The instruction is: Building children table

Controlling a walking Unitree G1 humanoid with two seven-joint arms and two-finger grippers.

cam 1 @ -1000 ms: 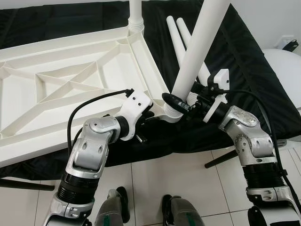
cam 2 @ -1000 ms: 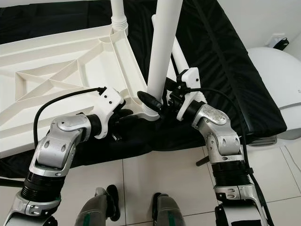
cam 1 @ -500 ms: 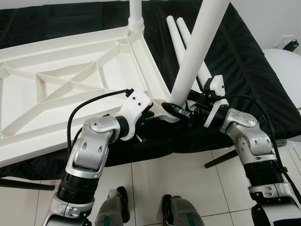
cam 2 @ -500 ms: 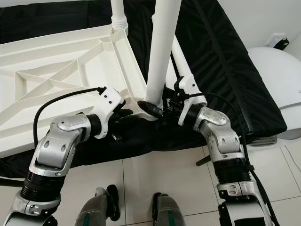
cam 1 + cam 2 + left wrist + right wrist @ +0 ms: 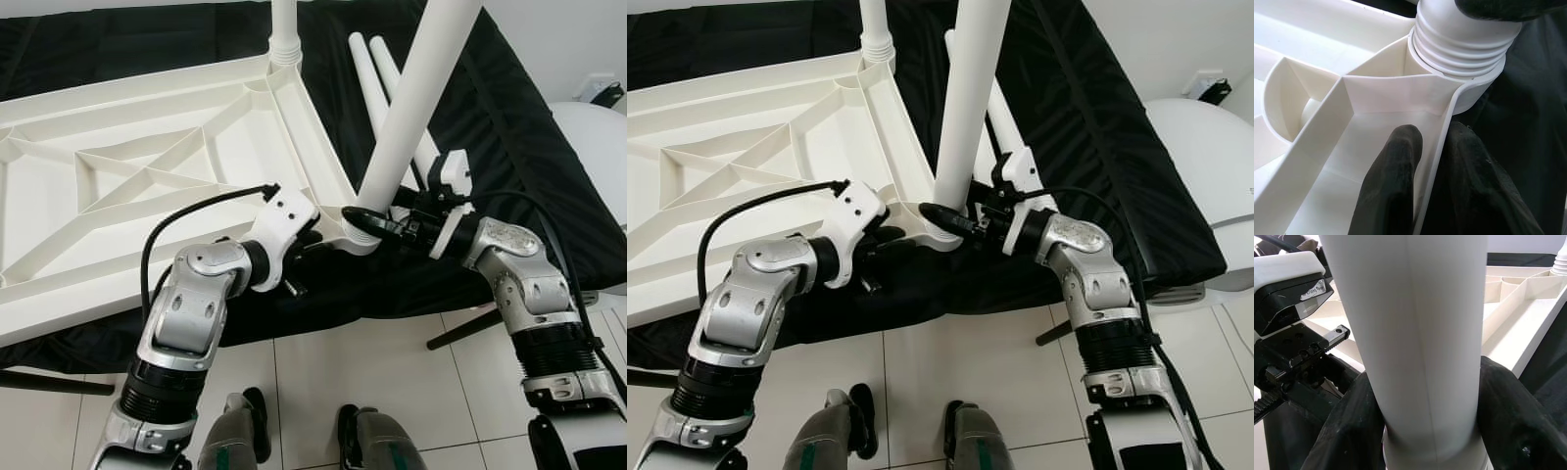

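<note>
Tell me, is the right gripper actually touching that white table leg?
Touching. The right wrist view shows the right gripper with a black finger pressed against each side of the table leg.

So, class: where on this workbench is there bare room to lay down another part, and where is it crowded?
Free: the black cloth right of the two spare legs. Crowded: the near corner of the tabletop, where the left gripper pinches the rim and the right gripper clamps the leg.

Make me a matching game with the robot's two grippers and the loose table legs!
Things:
1. left gripper
2. right gripper
3. spare table legs

States:
A. lying on the black cloth
B. clamped around the leg at the near corner socket
C. pinching the rim of the upside-down tabletop

Pairs: 1-C, 2-B, 3-A
</note>
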